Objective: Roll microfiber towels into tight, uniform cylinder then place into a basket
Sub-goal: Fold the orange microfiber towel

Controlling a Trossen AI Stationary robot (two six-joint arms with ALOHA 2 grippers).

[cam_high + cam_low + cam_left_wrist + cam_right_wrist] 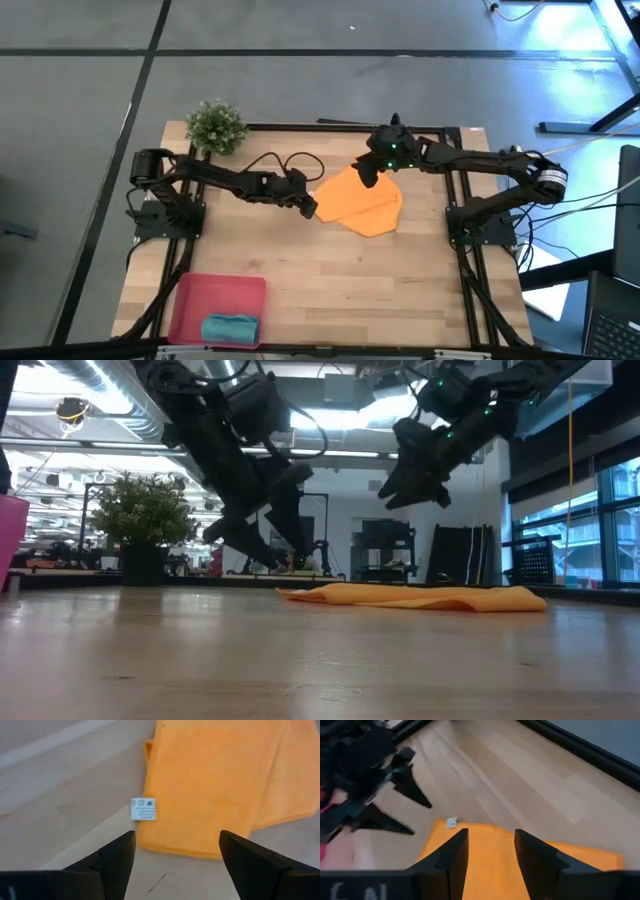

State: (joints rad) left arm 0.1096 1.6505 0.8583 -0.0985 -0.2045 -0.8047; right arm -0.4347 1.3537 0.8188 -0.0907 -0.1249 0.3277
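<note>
The orange microfiber towel point(368, 205) lies folded flat on the wooden table, and a small white label point(143, 809) sticks out at its left edge. My left gripper point(308, 205) is open and hangs low at that edge, slanting down, its fingers point(177, 840) on either side of the towel's near-left corner without touching it. My right gripper point(368, 172) is open and stands raised above the towel's far part point(491, 837). A teal towel point(230, 327) lies rolled in the red-pink basket point(190, 295) at the near left.
A small potted plant point(215, 125) stands at the table's far left corner. A black cable point(285, 160) loops over the table behind the left arm. Bare wood lies between the orange towel and the basket point(330, 290).
</note>
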